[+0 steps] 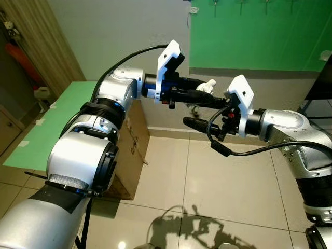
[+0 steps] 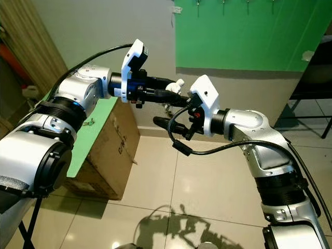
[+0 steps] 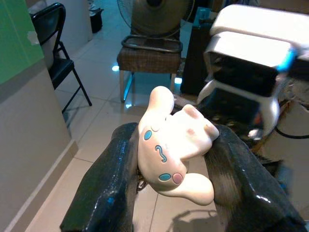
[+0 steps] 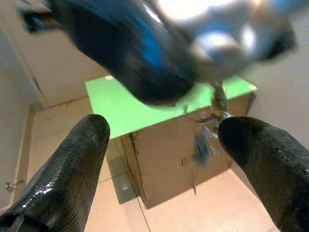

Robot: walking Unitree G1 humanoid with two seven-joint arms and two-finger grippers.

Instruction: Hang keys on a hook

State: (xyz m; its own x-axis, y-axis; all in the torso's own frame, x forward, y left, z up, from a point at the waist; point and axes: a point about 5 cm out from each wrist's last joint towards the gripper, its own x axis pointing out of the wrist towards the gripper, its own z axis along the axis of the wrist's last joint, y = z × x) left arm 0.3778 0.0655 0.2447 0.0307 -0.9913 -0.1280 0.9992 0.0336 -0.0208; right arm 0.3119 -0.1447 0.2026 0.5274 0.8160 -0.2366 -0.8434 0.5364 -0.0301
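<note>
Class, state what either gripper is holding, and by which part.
The left gripper clamps the white cartoon-dog keychain figure by its body; keys dangle below. The right gripper holds nothing.

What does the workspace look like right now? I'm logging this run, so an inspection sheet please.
Surface: green-topped cardboard box; small dark bit on its top, too small to identify.
Job's things: white cartoon-dog keychain charm with keys dangling below; row of hooks on green wall panel.
Clutter: nothing seen.
Grippers: left gripper shut on charm; right gripper open around the keys.
Cables: black cables loop along both arms.
Surroundings: tiled floor; black folding chair; standing fan.
</note>
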